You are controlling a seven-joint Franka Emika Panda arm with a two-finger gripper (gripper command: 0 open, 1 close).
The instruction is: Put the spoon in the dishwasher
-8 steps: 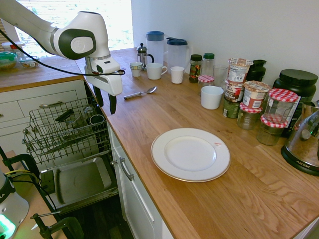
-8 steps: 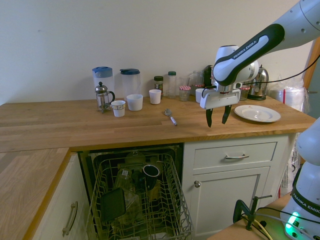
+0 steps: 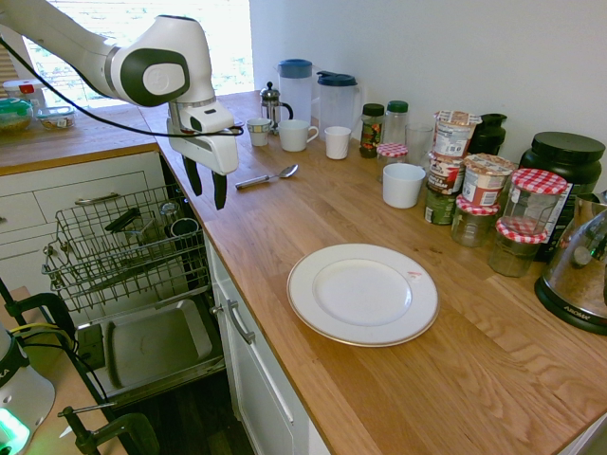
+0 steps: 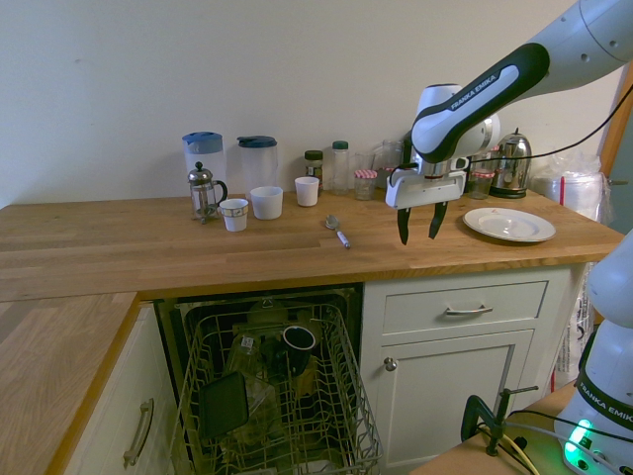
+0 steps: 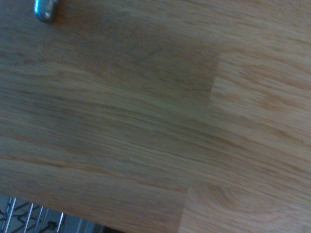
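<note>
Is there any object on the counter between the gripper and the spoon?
No. Both exterior views show only bare wooden counter between the open gripper and the spoon.

White plate (image 3: 362,294), jam jars (image 3: 536,201), French press (image 4: 203,191), kettle (image 3: 580,268)

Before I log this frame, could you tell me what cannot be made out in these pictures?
- Spoon: wrist view, only one blurred metal end, cut off by the picture's edge.
- Dishwasher: second exterior view, bottom edge cuts off the rack's front; door unseen.
- Jar labels: first exterior view, too small to read.
</note>
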